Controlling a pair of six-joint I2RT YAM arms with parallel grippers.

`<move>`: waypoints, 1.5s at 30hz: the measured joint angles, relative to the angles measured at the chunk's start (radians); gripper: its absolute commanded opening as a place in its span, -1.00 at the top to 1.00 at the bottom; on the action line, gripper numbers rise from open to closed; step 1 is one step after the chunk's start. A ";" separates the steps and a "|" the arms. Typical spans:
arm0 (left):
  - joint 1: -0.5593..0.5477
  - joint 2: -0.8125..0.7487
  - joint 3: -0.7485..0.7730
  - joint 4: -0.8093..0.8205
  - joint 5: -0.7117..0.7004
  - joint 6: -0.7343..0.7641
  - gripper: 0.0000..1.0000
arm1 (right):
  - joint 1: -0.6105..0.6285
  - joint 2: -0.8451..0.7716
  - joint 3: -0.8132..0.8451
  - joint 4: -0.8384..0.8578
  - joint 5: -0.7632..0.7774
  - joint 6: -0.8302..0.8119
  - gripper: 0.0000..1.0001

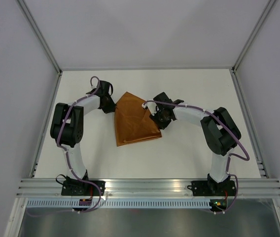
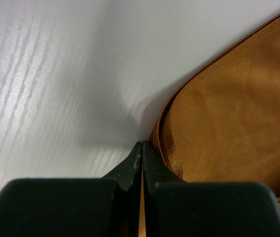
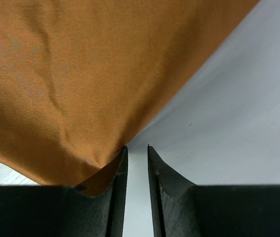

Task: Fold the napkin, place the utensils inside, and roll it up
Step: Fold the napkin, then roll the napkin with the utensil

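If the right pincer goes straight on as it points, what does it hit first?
The napkin: its edge crosses just ahead of the right pincer and drapes onto one side of it. How high the cloth hangs there is unclear.

The napkin (image 1: 134, 123) is plain rust-orange with a fine woven sheen, and its ribbed hem is slightly darker just right of the matte black left gripper (image 2: 142, 145), where a thin orange sliver shows between the fingers. Ahead of that gripper the table (image 2: 56, 74) is white with faint grey wood-grain streaks. The right gripper (image 3: 137, 149) is black too, its arm (image 1: 189, 114) white and black with lilac cables (image 1: 245, 148).
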State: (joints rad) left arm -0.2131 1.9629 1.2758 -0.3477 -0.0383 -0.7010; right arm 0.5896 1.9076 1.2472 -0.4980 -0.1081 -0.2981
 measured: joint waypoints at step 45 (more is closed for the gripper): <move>0.039 -0.851 -0.092 0.002 0.194 0.227 -0.28 | 0.298 -0.225 -0.114 0.098 0.041 -0.217 -0.30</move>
State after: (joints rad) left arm -0.1741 1.1118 1.1835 -0.3454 0.1558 -0.4736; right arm 0.8875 1.6829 1.1336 -0.4000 -0.0673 -0.5156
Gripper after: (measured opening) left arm 0.636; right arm 0.648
